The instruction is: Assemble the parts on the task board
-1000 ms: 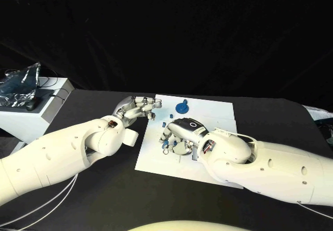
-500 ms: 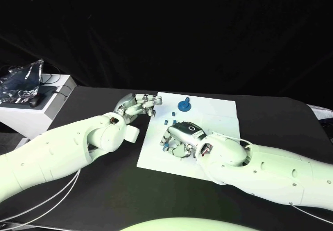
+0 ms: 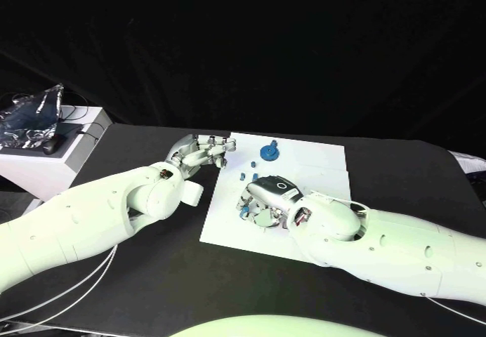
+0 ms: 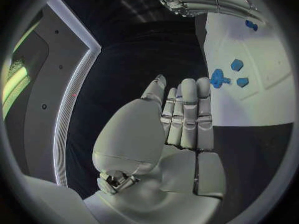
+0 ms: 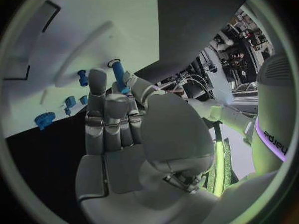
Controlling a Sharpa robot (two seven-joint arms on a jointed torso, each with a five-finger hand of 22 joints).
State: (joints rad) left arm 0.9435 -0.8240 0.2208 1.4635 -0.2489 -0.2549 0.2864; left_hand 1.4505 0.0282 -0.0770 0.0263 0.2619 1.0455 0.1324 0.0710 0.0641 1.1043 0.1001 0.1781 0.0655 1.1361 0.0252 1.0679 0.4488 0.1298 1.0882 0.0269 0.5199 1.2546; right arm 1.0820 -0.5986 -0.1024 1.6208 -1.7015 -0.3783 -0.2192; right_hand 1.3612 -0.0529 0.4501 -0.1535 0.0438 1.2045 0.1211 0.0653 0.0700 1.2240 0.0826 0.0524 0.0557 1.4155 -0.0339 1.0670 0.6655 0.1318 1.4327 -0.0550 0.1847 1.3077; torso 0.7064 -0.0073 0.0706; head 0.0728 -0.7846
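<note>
The task board [image 3: 304, 168], a white plate, lies in the middle of the black worktop [image 3: 121, 281], tilted a little in the head view. Near its upper left sits a blue gear-like part [image 3: 267, 152] with a short stem, and just below it a few small blue parts [image 3: 248, 168] are scattered on the board's left side. The left wrist view catches that same gear-like part [image 4: 217, 78] beside two small blue blocks [image 4: 236, 64].

The right hand [image 3: 261, 202] is held well above the board's lower left, fingers curled over more blue pieces. In the right wrist view, that hand [image 5: 115, 119] pinches a slim blue pin [image 5: 117, 74] between thumb and fingertip, other fingers lined up alongside. Writing on the right arm reads partly as "arp", too cut off to read whole.

The left hand [image 3: 203, 154] hovers at the board's left edge, over the worktop, holding nothing; in its wrist view the fingers [image 4: 187, 114] stand straight and close together.

At the frame's left, a white box [image 3: 46, 165] carries a crinkled clear bag [image 3: 30, 116].
</note>
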